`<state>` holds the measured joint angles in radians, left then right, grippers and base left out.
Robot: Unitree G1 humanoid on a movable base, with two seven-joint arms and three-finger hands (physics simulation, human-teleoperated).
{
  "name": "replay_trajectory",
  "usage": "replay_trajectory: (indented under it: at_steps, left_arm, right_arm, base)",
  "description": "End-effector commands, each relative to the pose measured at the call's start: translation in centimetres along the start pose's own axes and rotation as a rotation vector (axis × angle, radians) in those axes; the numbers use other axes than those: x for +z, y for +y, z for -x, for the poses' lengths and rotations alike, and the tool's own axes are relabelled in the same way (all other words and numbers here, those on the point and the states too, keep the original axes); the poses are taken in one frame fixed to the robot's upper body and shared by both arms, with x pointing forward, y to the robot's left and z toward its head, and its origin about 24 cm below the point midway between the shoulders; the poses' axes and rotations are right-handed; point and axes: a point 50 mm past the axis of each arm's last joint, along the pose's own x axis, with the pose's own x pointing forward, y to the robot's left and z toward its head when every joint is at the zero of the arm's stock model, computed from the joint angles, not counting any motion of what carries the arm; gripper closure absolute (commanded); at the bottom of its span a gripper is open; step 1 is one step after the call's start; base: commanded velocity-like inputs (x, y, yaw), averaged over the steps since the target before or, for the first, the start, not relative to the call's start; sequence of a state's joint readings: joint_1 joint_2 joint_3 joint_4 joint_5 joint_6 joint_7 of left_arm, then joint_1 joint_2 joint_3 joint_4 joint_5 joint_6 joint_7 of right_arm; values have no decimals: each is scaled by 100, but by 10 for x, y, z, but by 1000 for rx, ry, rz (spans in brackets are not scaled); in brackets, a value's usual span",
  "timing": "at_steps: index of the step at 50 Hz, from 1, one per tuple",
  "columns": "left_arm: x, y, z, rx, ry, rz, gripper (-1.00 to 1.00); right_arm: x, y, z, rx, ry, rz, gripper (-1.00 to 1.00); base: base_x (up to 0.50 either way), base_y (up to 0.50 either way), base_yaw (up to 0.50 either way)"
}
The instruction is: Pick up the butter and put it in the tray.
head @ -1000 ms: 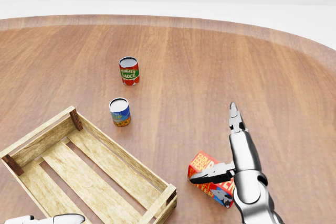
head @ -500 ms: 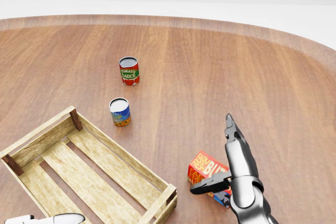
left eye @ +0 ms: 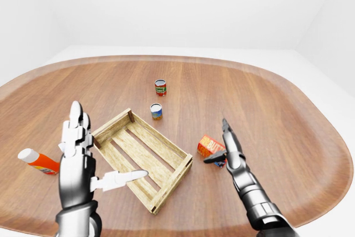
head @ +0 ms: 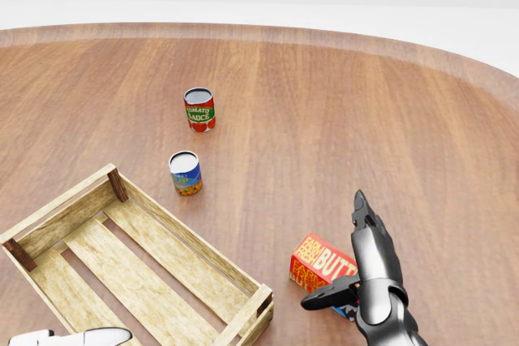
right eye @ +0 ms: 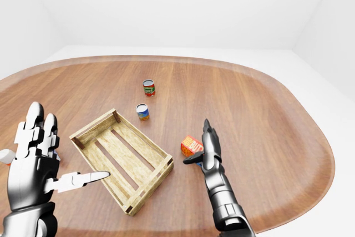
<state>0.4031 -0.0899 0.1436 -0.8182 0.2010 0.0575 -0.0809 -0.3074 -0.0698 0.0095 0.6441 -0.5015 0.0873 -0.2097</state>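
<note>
Rounded wooden desk (left eye: 288, 115) in a white room. Butter (head: 322, 265) lies just left of the right robot hand (head: 357, 269), fingers spread, holding nothing.

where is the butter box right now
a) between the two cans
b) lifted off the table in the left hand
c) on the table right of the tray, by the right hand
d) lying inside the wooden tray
c: the butter box sits on the table to the right of the tray in the head view, with the open right hand beside it, not closed round it.
</note>
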Motion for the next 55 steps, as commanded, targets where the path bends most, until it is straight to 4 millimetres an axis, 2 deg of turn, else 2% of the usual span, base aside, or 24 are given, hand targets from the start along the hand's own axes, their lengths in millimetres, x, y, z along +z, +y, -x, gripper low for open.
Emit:
replay_trajectory:
  at_steps: [1,17,23,35,55]
  left_arm:
    - [-2,-1,-1,-1,5,-2,-100]
    - [-4,-1,-2,-2,8,0,-100]
    - [-5,-1,-3,-1,12,-1,-100]
    - [-6,-1,-3,-1,14,1,-100]
    - [-6,0,-4,0,17,6,-100]
  right_arm:
    - [-7,3,-4,1,42,30,-100]
    - [-12,6,-6,5,74,50,-100]
    - [-21,10,-8,4,126,82,-100]
    - [-14,10,-16,22,130,117,-100]
    - [-34,17,-14,67,263,135,-100]
  base:
    - [0,0,0]
    - [0,0,0]
    - [0,0,0]
    - [0,0,0]
    - [0,0,0]
